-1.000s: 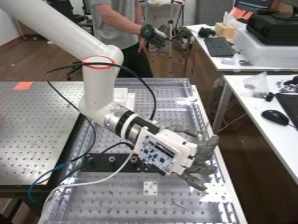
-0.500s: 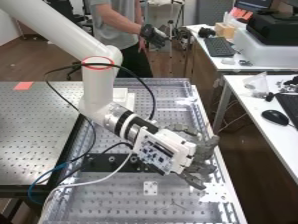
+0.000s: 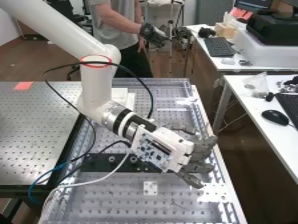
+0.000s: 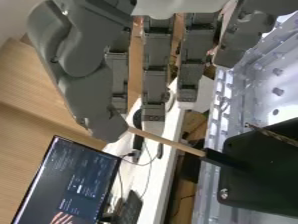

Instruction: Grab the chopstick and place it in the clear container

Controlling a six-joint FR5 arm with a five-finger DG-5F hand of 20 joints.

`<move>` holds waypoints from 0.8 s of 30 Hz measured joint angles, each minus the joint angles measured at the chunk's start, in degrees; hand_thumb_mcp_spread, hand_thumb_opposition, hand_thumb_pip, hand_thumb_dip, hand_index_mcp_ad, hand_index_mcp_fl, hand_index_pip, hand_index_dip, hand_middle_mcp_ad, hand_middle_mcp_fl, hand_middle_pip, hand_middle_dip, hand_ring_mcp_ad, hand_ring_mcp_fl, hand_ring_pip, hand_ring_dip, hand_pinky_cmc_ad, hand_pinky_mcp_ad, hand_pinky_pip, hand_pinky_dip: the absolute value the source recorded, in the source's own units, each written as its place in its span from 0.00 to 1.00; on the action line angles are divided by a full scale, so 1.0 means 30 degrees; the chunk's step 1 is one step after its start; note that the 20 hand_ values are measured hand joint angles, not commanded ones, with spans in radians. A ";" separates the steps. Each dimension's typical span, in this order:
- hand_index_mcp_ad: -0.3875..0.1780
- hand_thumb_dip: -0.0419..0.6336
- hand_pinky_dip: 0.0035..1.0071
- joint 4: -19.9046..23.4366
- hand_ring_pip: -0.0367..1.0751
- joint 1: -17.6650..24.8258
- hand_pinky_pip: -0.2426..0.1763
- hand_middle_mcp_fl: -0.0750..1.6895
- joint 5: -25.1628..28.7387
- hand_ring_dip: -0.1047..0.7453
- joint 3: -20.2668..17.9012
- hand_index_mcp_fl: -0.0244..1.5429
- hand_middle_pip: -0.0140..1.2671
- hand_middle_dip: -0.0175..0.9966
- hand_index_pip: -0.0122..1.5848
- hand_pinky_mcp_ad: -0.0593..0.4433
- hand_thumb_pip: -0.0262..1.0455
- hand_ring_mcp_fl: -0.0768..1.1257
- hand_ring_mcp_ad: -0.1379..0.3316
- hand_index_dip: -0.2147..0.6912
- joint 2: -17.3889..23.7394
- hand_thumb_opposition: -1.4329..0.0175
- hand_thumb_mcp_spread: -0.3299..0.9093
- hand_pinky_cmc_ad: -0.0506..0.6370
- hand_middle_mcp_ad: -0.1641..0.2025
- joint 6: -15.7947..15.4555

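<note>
The hand point(image 3: 201, 150) is hovering over the perforated metal bench point(image 3: 120, 205), its fingers point(image 4: 156, 75) reaching out wide and straight. The chopstick point(image 4: 166, 142), smooth pale wood with a dark end, is slanting between the thumb's tip point(image 4: 110, 127) and a flat black block point(image 4: 259, 185) with a rounded corner; whether the thumb is touching it, I cannot tell. A mottled thin strip point(image 4: 273, 134) is crossing that block. Cables are cluttering the near side of the arm — a black loop point(image 3: 152, 100), a glossy white cable point(image 3: 100, 181) and a blue tube point(image 3: 41, 177). Beyond the ribbed grey fingers, a monitor point(image 4: 73, 175) is standing beside a white desk point(image 4: 159, 150).
</note>
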 joint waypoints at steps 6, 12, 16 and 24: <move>0.30 0.51 0.18 -0.0032 0.12 0.0087 0.46 0.40 -0.0097 0.70 0.0098 0.23 0.45 0.70 0.69 0.52 0.64 0.44 0.44 0.31 0.0008 0.42 0.70 0.48 0.37 -0.0080; 0.31 0.52 0.18 -0.0104 0.12 0.0114 0.47 0.39 -0.0255 0.70 0.0130 0.22 0.47 0.70 0.70 0.52 0.64 0.44 0.44 0.29 -0.0048 0.42 0.69 0.48 0.37 -0.0181; 0.33 0.49 0.18 -0.0131 0.12 0.0099 0.47 0.37 -0.0141 0.70 0.0156 0.18 0.47 0.69 0.71 0.52 0.64 0.44 0.45 0.28 -0.0092 0.43 0.68 0.48 0.40 -0.0232; 0.33 0.49 0.18 -0.0241 0.12 0.0112 0.47 0.38 0.0041 0.70 0.0368 0.19 0.48 0.69 0.71 0.52 0.64 0.43 0.45 0.28 -0.0220 0.43 0.68 0.46 0.40 -0.0288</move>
